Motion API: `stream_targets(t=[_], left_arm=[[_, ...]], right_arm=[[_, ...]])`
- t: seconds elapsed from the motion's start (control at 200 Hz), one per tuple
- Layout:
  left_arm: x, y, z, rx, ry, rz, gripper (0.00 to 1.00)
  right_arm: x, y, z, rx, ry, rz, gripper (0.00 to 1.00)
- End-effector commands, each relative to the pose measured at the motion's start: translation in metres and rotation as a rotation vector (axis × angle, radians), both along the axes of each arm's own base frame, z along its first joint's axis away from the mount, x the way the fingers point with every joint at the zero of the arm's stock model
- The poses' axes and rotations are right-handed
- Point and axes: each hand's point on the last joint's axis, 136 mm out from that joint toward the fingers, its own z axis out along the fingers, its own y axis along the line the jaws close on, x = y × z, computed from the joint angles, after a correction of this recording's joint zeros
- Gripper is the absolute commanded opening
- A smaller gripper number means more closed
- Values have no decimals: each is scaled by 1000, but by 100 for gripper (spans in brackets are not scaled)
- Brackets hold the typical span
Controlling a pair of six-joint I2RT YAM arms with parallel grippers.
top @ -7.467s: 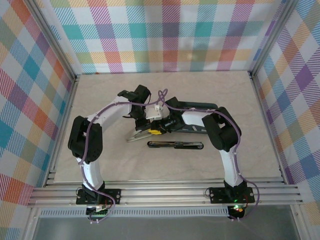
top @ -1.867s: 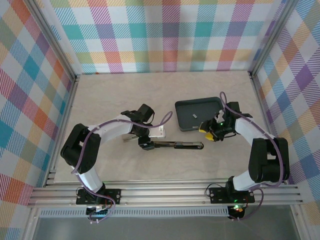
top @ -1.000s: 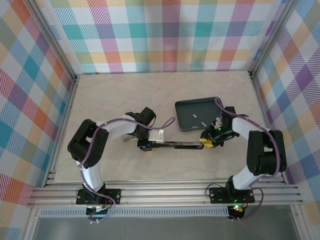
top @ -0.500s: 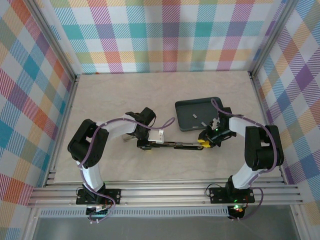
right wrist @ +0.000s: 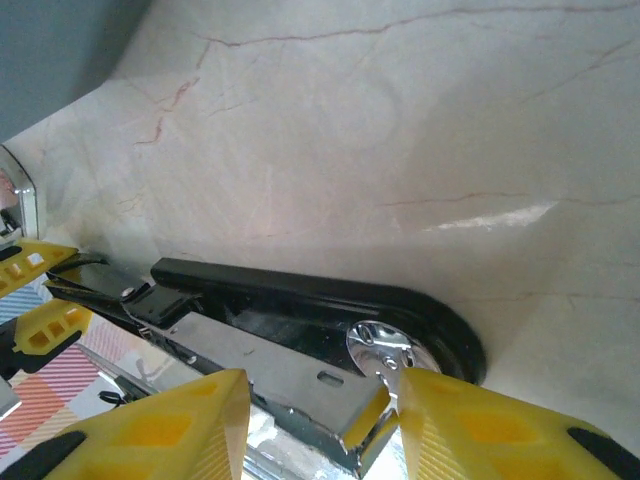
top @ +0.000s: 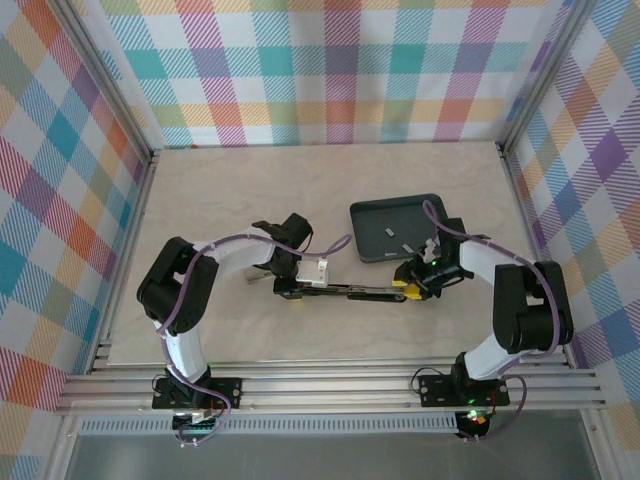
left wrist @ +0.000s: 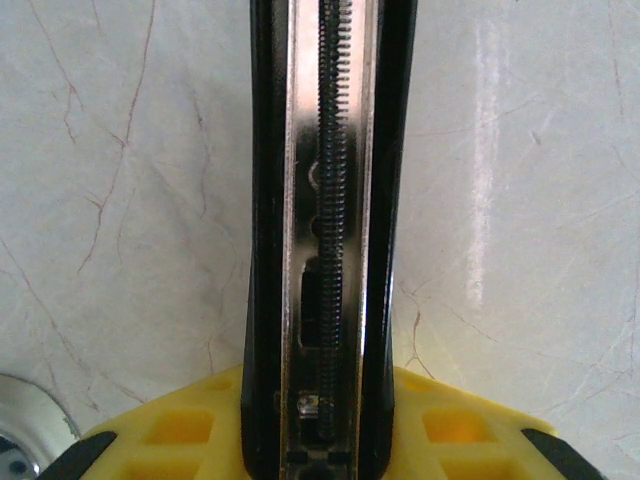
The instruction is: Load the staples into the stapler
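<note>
**Opened stapler being bracketed by both arms on a pale marbled table**

A black stapler (top: pixel 345 291), opened out flat, is lying lengthwise across the middle of the table (top: pixel 220 190). Its left end is being gripped by the left gripper (top: pixel 291 287). In the left wrist view, yellow fingers (left wrist: pixel 170 430) are being pressed against both black sides, with the spring channel (left wrist: pixel 335 180) running away between them.

At the other end, the right gripper (top: pixel 406 287) is being held with its jaws apart. The tip of the metal rail (right wrist: pixel 270 375) is lying between the yellow pads (right wrist: pixel 480 430), and no firm clamp is being shown.

The staples (top: pixel 388 232) are lying as pale slivers in the dark tray (top: pixel 372 212), just behind the right gripper and apart from the stapler.

Open tabletop is being left at the back and far left. Three sides are being closed in by plaid walls (top: pixel 330 70), and the near edge is being crowded by the arm bases.

From above, both ends of the stapler are being covered by the grippers. In the right wrist view the tray is being cut down to a grey corner.
</note>
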Motion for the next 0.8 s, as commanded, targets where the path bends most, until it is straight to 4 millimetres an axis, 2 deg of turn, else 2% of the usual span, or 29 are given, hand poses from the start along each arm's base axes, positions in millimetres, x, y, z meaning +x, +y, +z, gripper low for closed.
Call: stream_targets(t=[0.0, 0.155, 0.325, 0.515, 0.7, 0.795], left_arm=[[-4, -1, 2, 18, 17, -20, 29], [-4, -1, 1, 22, 20, -18, 29], [-3, -2, 1, 23, 22, -16, 29], [-2, -3, 7, 19, 24, -9, 28], [-2, -6, 24, 5, 26, 3, 28], [-3, 0, 34, 37, 27, 0, 28]], right_arm=[[-8, 3, 7, 14, 11, -1, 42], [-18, -3, -3, -25, 44, 8, 36], [-10, -3, -5, -28, 42, 13, 34], [-14, -2, -15, -43, 70, 28, 29], [-18, 6, -23, -64, 88, 55, 27], [-19, 9, -27, -92, 95, 74, 26]])
